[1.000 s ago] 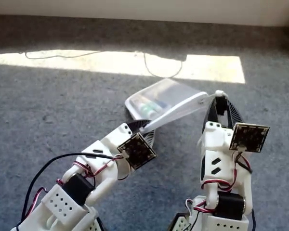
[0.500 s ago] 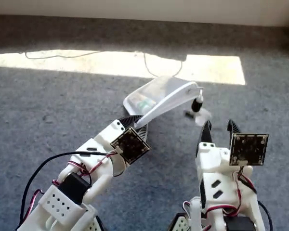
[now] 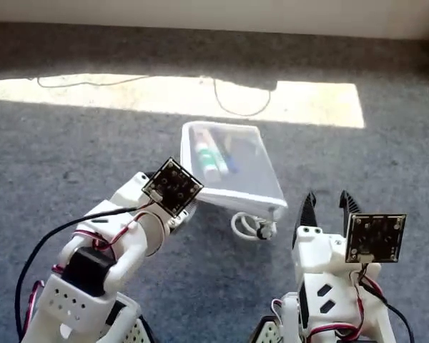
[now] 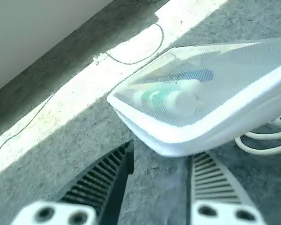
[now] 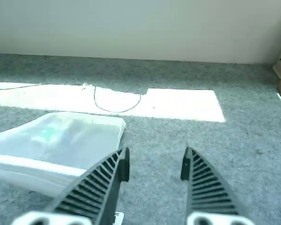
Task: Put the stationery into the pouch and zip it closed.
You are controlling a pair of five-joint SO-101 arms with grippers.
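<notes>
- right gripper: jaws spread, nothing between them. It hangs over bare carpet, near the pouch's corner but apart from it. High view agrees.
- left gripper: jaws apart, not clamped on anything. The pouch edge sits just past the tips; can't tell if it touches.
- cord loop: white, on the carpet at the pouch's near corner, between the two arms. Looks like the zip pull's cord.
- pouch: tilted, its near edge still off the carpet, mesh face up, in front of both arms, with neither gripper holding it.
- stationery: inside the pouch, toward its far end. A green-and-white marker and something blue show through the mesh.
- Progress, judged: loading looks done, with no loose items on the carpet. The zip seems run to the corner with the loop, but the teeth can't be checked. Probably finished, or only a check left.
- View differences: the left wrist view shows the pouch's rim closely, unbroken where seen, and the contents clearly. The right wrist view gives the pouch side-on, with its contents only a teal smear.
- Far: sunlit patch with a thin cable lying across it.
</notes>
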